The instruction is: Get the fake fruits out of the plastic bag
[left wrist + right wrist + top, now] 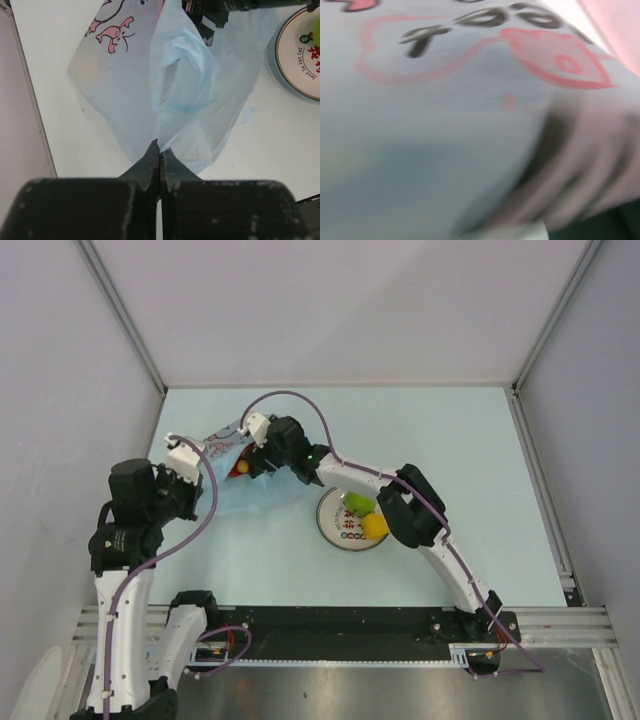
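Plastic bag (pixel 190 100), ten o'clock of plate (pixel 330 527): edge pinched by closed left gripper (pixel 159 150). Right gripper (pixel 250 456) at its mouth, jaw state indiscernible. Reddish fake fruits (pixel 238 468) inside; step judged extraction, next needs a secure grasp.

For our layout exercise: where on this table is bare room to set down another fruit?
Bare: table right of the plate, and the strip along the back wall. Crowded: far left, where left gripper and right gripper meet the plastic bag.

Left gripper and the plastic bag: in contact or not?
Touching. The left wrist view shows the left gripper shut on the near edge of the plastic bag, with the film pinched between its closed fingertips.
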`<state>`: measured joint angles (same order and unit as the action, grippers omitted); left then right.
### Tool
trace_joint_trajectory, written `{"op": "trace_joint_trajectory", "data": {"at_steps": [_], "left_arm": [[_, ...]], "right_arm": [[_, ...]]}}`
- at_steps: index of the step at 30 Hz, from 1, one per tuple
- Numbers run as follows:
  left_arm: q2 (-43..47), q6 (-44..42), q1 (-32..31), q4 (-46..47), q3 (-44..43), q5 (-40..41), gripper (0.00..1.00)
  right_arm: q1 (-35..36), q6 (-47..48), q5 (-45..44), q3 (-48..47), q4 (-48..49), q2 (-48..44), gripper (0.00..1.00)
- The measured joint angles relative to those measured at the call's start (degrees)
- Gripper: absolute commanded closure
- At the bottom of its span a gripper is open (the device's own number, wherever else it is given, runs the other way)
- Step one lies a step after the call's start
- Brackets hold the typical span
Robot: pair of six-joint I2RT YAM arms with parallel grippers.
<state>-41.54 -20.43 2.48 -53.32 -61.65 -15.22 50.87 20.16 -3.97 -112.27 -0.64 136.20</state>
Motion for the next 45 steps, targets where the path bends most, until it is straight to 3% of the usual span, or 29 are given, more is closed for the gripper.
{"op": "trace_joint_trajectory", "data": {"at_steps": [10, 21, 24, 27, 28, 34, 41, 45], "left_arm": [[-0.76, -0.02, 0.00, -0.02, 0.00, -1.14, 1.00], [-3.50, 1.07, 0.00, -0.07, 0.00, -3.98, 1.00], [-4.24, 1.18, 0.00, -0.28, -0.02, -4.33, 1.00], [-4.28, 1.40, 0.00, -0.74, -0.09, -4.46, 1.00], [-4.26, 1.44, 0.00, -0.92, -0.09, -4.46, 1.00], [-4.22, 2.84, 0.00, -1.73, -0.09, -4.52, 1.00], [-4.09, 4.00, 0.00, -1.66, -0.09, -4.50, 1.00], [-3.91, 4.59, 0.00, -0.98, -0.09, -4.50, 1.00]], "right_arm": [[-3.76, -1.62, 5.60, -7.76, 0.81, 1.66, 0.04], [-6.51, -9.86, 12.28, -26.97, -2.05, 16.11, 0.01], [-6.86, -11.72, 13.27, -28.83, -1.97, 19.39, 0.07], [-7.21, -12.90, 15.39, -30.25, -0.55, 21.70, 0.28], [-7.30, -13.09, 16.09, -30.25, -0.31, 21.86, 0.42], [-7.93, -13.88, 18.95, -30.69, 1.51, 21.84, 0.71], [-9.40, -16.31, 25.33, -26.95, -1.07, 18.03, 0.75], [-10.27, -18.69, 29.68, -19.02, -2.34, 9.77, 0.73]]}}
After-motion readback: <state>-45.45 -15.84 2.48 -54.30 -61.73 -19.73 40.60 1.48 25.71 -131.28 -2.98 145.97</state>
